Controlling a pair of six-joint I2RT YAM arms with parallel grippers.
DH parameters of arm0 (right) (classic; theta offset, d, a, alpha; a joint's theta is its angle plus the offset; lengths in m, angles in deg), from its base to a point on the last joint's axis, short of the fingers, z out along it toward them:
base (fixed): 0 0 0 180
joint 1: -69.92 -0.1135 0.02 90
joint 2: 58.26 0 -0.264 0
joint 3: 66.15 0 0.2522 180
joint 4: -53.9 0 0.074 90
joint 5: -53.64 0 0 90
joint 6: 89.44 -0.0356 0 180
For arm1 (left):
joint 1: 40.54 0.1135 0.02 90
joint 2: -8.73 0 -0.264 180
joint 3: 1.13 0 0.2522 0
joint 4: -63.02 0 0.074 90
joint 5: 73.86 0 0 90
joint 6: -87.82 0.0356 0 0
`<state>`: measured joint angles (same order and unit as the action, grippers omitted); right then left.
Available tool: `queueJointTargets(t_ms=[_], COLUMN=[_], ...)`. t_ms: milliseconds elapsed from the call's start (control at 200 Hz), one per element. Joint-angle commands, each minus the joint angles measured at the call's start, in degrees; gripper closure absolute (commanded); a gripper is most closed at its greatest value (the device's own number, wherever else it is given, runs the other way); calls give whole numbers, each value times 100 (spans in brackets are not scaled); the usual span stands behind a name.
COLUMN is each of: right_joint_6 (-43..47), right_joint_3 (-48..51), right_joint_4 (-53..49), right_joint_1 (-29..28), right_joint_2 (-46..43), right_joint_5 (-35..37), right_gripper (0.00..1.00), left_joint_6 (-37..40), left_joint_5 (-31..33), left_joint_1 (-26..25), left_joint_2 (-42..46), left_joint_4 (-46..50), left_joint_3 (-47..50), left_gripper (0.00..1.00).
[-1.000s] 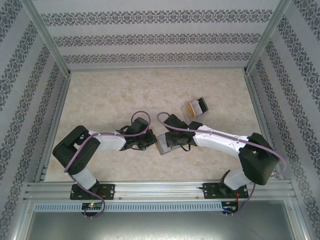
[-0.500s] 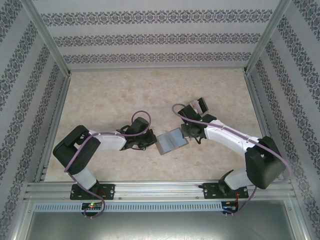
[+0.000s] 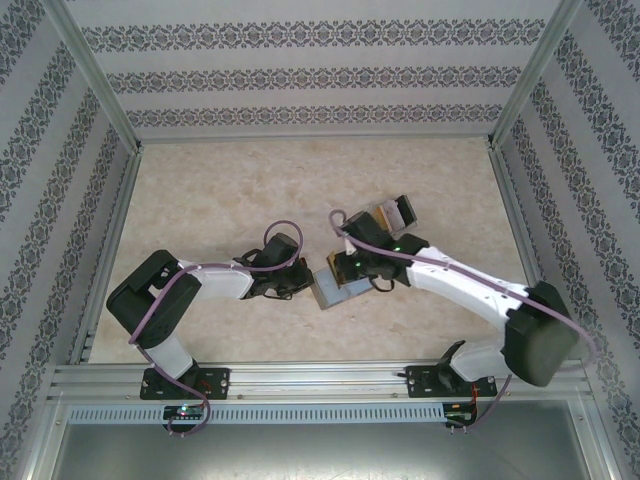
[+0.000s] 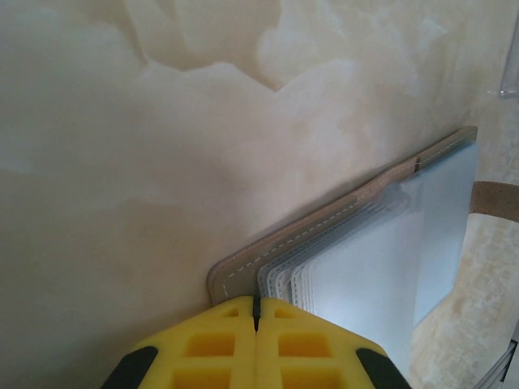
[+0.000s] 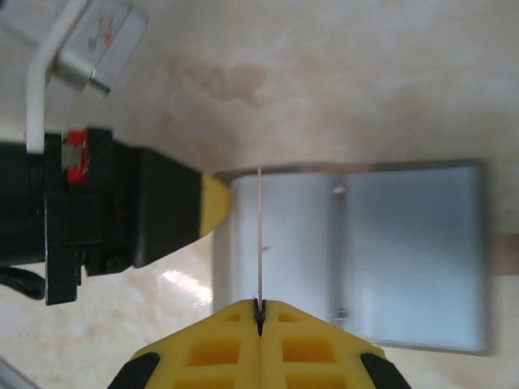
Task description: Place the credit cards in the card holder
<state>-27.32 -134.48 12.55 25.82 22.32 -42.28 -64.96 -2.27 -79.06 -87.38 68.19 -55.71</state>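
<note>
The holder (image 4: 324, 217) was covered in matt, stitched, tan leather-like material; its sleeves (image 4: 381, 271) were formed of clear, glossy plastic. The table (image 4: 146, 146) was finished smooth and marble-patterned.

Top cam: fixed high behind my bases, looks down and forward over the whole table (image 3: 200, 190) from far back, both arms in frame.

Left wrist cam: just behind my left gripper (image 4: 256, 301), aimed along the fingers at a slant to the table. Very close. Holder (image 4: 381, 251) corner sits lower right.

Right wrist cam: behind my right gripper (image 5: 259, 306), pointing near straight down, close. Card (image 5: 259, 235) reads edge-on as a thin line.

Shared: all three see the holder at mid-table. Right wrist cam also catches the left gripper's tip coming in from its left side.
</note>
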Motion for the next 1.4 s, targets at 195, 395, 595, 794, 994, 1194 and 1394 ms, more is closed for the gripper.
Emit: queueJointTargets(t_ms=[195,395,595,794,994,1194,1394], right_joint_6=[-545,-385,-227,-148,86,315,564], right_joint_3=[77,82,69,146,11,-57,-288], right_joint_4=[679,371,181,109,-214,-650,-892], right_joint_1=[-398,-495,-406,-119,34,155,145], right_joint_2=[726,1067,780,632,581,704,459], right_joint_5=[-352,411,466,152,226,941,1742], right_gripper=[100,100,100,100,100,100,100], left_joint_6=[193,170,225,234,258,275,293], left_joint_5=[241,240,295,291,294,262,252], left_joint_1=[40,38,46,39,38,46,39], left_joint_2=[-282,-268,-248,-294,-284,-300,-336], left_joint_4=[459,413,499,489,526,559,587], left_joint_3=[46,88,94,107,101,35,16], left_gripper=[100,100,100,100,100,100,100])
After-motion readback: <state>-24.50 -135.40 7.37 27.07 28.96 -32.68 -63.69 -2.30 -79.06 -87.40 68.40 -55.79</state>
